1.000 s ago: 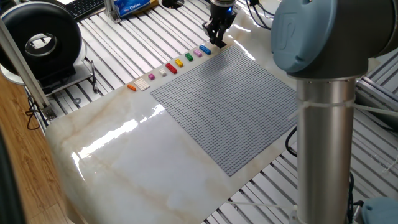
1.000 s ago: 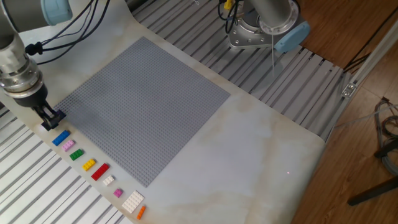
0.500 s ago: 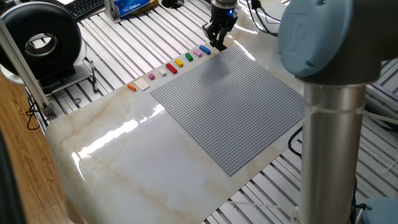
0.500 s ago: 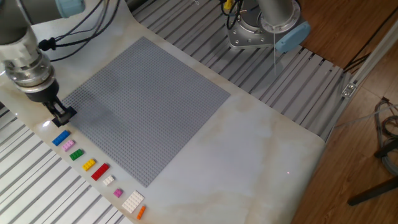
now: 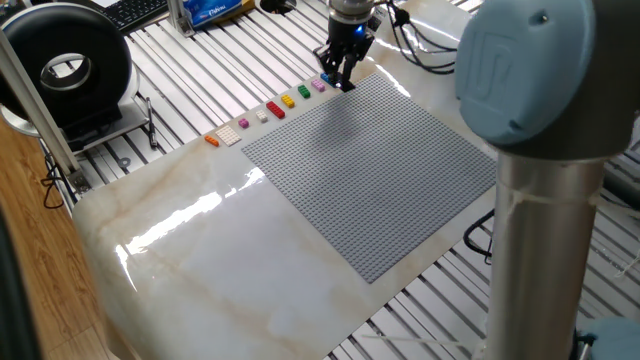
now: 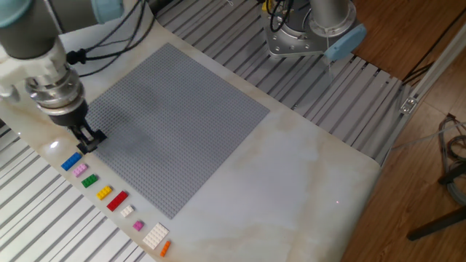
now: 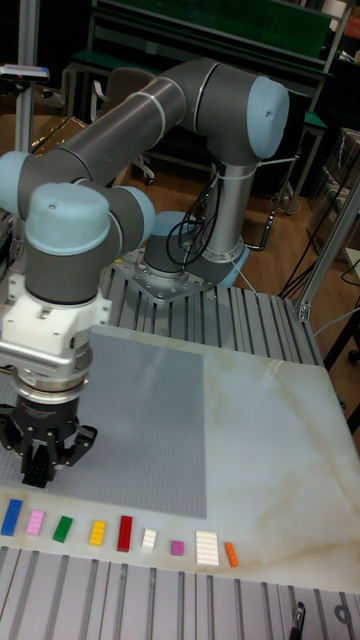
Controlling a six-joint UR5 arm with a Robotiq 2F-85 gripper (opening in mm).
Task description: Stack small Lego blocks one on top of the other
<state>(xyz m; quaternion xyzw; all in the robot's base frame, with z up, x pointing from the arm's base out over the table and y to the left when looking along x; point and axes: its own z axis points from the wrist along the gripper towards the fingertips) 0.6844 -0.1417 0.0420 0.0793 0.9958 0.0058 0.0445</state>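
Black brick [image 7: 37,470] in tool [image 7: 38,462]

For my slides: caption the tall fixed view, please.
UR5 gripper at the edge of the grey baseplate, near the blue brick ending a row of coloured bricks.

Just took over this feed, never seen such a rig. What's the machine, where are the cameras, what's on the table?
One robot arm with a two-finger pincer. Two cameras look down on the table from opposite sides; the tall picture faces the arm across the table. A grey baseplate lies there, a row of small bricks beside it: blue, pink, green, yellow, red, more. The pincer hangs over the plate's edge near the blue brick. Its tips are dark; whether they hold a black brick, I cannot tell.
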